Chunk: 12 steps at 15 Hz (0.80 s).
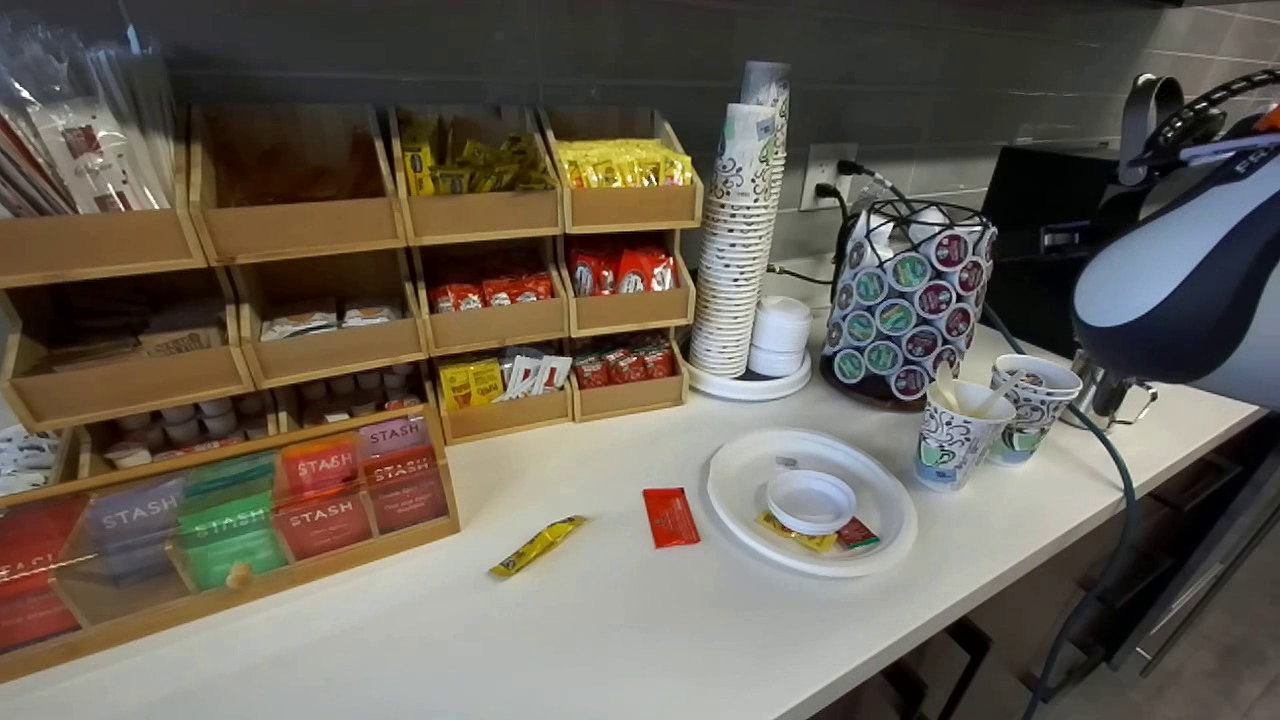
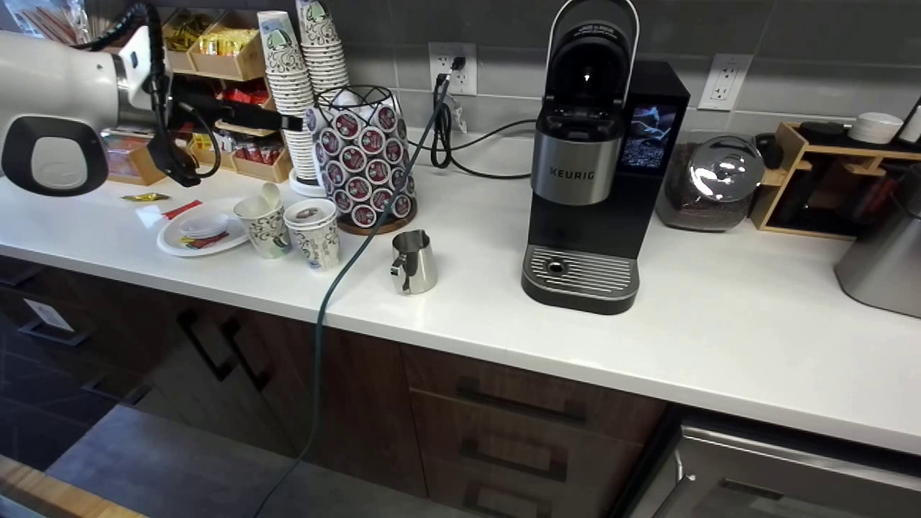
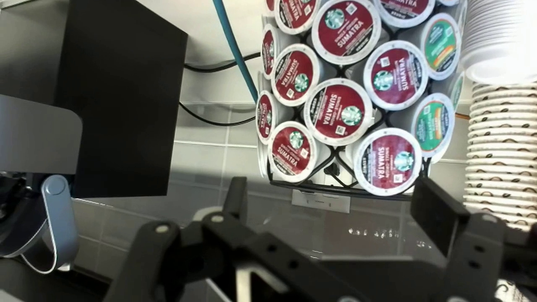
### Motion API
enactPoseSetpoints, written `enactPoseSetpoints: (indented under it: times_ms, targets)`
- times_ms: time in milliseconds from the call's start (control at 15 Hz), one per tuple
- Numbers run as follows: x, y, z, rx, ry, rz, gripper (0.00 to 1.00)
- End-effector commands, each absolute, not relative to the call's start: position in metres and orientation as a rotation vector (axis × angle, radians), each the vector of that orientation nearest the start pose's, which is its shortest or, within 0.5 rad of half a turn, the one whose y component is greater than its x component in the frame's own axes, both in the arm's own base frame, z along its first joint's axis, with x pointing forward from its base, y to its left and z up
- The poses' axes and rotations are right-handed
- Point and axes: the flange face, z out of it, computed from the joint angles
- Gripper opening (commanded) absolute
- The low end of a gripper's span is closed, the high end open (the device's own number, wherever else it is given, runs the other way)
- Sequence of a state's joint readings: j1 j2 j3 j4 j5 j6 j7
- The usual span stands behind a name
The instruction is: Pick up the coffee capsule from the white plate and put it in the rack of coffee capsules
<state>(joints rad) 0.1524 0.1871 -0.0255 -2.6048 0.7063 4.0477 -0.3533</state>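
My gripper (image 3: 335, 193) hangs with its fingers (image 3: 438, 214) spread wide beside the top of the rack of coffee capsules (image 3: 323, 188); whether they touch it, I cannot tell. Only the wrist view gives me readable capsule labels, with burgundy Sumatra pods (image 3: 337, 112) in black wire. Green pods (image 1: 895, 316) crowd the flank I see in an exterior view, where just the robot arm (image 1: 1190, 260) enters the frame. I cannot tell where the task's coffee capsule is; too many pods look alike. Near the rack, two patterned paper cups (image 1: 955, 455) stand side by side, pale sticks (image 1: 946, 386) in at least one. In both exterior views the white plate (image 1: 738, 492) holds a small white dish (image 1: 812, 499), with a yellow packet (image 1: 815, 541) and a red-and-green packet (image 1: 857, 533) at its edge. Farther off, wooden bins (image 1: 632, 209) hold yellow sachets (image 1: 620, 165), red sachets (image 1: 645, 270) and, at the bottom, Stash tea packets (image 1: 320, 522). Seen whole in an exterior view, a Keurig coffee machine (image 2: 579, 180) stands head up, well apart from a steel pitcher (image 2: 416, 264).
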Motion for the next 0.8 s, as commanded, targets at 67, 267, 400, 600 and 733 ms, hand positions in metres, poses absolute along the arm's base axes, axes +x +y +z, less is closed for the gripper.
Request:
enactPoseSetpoints:
  times_ms: [67,267,400,600,733]
  targets:
    - [0.48,-0.025,0.327,-2.83,0.446,-1.882,1.0]
    - [0.49,-0.016,0.324,-2.781,0.395,-1.704,1.0]
    - [0.496,-0.018,0.324,-2.746,0.426,-1.578,1.0]
    - [0.496,-0.018,0.321,-2.766,0.406,-1.664,1.0]
    - [0.496,-0.016,0.321,-2.765,0.401,-1.664,1.0]
